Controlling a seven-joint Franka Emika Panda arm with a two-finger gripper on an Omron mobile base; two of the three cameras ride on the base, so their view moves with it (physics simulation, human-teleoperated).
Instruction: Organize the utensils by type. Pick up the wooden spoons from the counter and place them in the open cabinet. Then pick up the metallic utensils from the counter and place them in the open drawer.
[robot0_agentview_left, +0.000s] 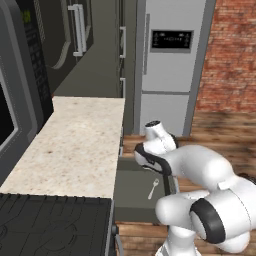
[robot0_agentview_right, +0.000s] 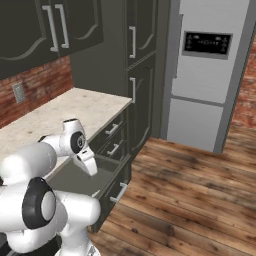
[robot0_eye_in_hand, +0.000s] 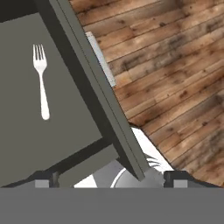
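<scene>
The dark grey drawer (robot0_agentview_left: 131, 200) stands pulled out below the beige counter (robot0_agentview_left: 75, 140). A small silvery fork (robot0_eye_in_hand: 40, 81) lies flat on the drawer floor (robot0_eye_in_hand: 26, 131), also seen as a pale utensil (robot0_agentview_left: 153, 189) from the left base. My gripper (robot0_eye_in_hand: 109, 180) hangs over the drawer's front panel (robot0_eye_in_hand: 87, 83), its fingertips (robot0_eye_in_hand: 43, 179) wide apart and open, touching nothing. From the right base the white hand (robot0_agentview_right: 90, 165) points down into the drawer (robot0_agentview_right: 75, 180). The wooden spoons are out of view.
A silver fridge (robot0_agentview_left: 167, 65) stands past the counter's far end, beside tall dark cabinets (robot0_agentview_right: 140, 75). The black stovetop (robot0_agentview_left: 50, 225) borders the counter's near end. Closed wall cabinets (robot0_agentview_right: 55, 25) hang above. Wooden floor (robot0_agentview_right: 190, 200) spreads to the right of the drawer.
</scene>
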